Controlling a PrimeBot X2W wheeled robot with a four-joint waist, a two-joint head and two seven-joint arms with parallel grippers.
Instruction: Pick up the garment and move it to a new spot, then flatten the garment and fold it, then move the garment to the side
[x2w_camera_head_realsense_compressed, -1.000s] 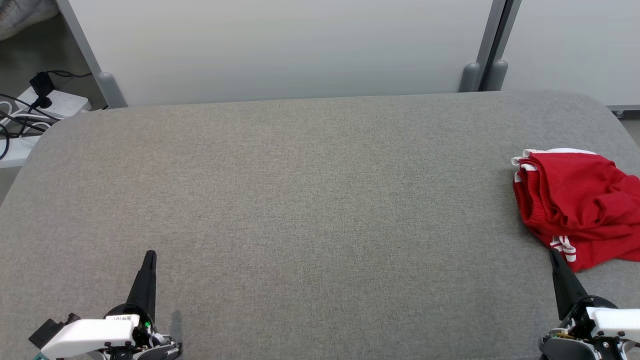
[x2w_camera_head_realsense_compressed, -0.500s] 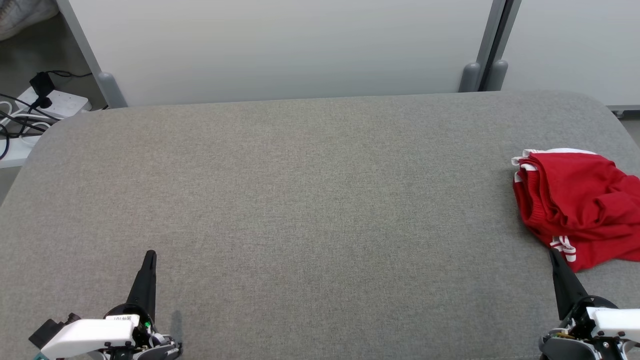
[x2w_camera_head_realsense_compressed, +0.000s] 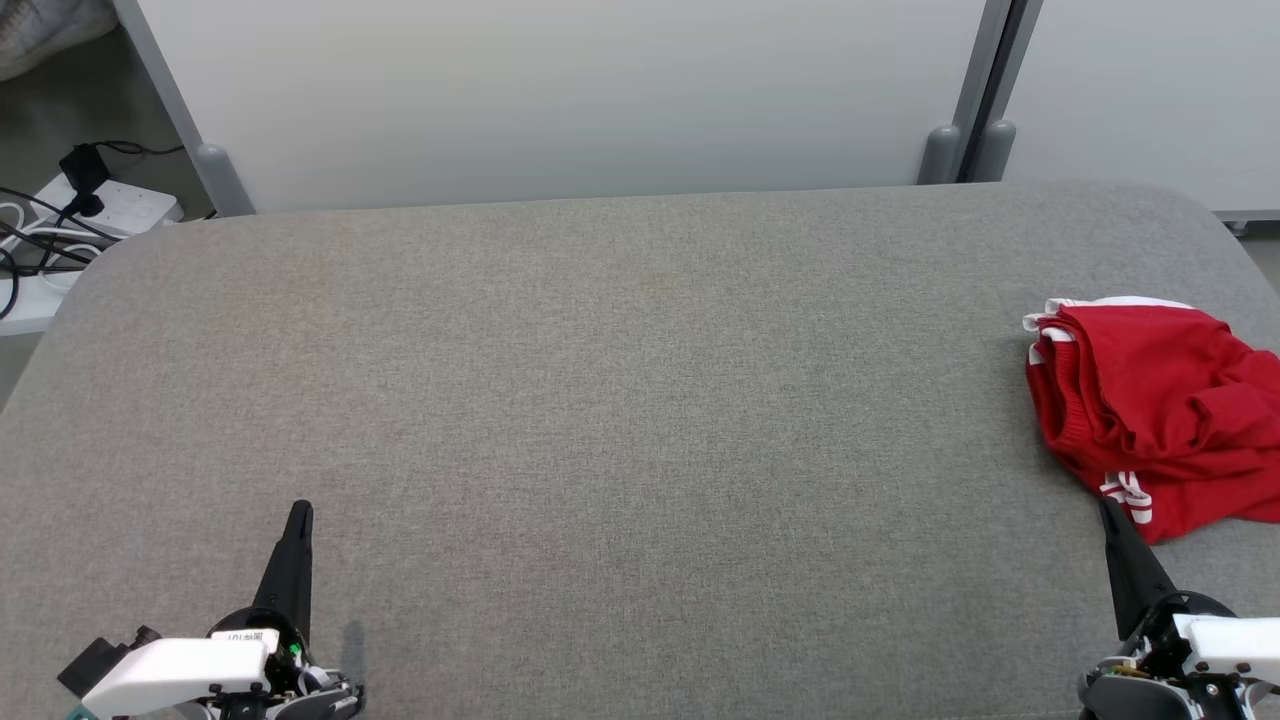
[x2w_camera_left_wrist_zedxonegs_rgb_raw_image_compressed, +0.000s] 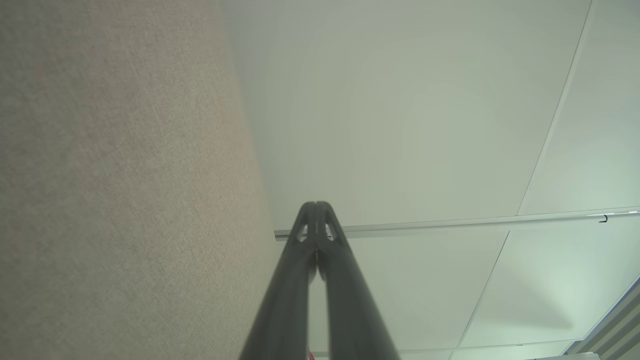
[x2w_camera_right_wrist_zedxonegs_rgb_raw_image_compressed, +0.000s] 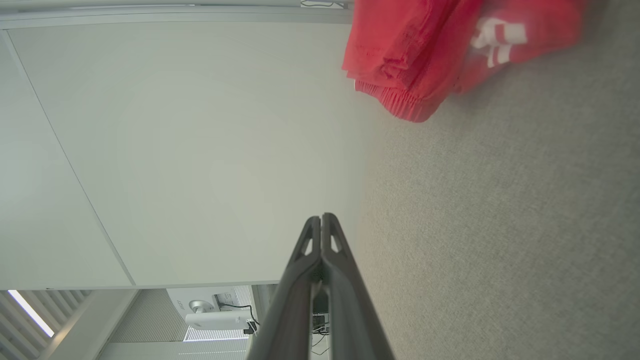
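Beside clenched right hand (x2w_camera_head_realsense_compressed: 1105, 507), folded red garment (x2w_camera_head_realsense_compressed: 1150, 400), left hand (x2w_camera_head_realsense_compressed: 300, 509) clenched, well apart

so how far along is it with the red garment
It looks done: the red garment lies folded in layers near the right edge of the table. Nothing is in hand: the left gripper and right gripper are both shut and empty. Pickup, flattening, folding and moving aside are all done.
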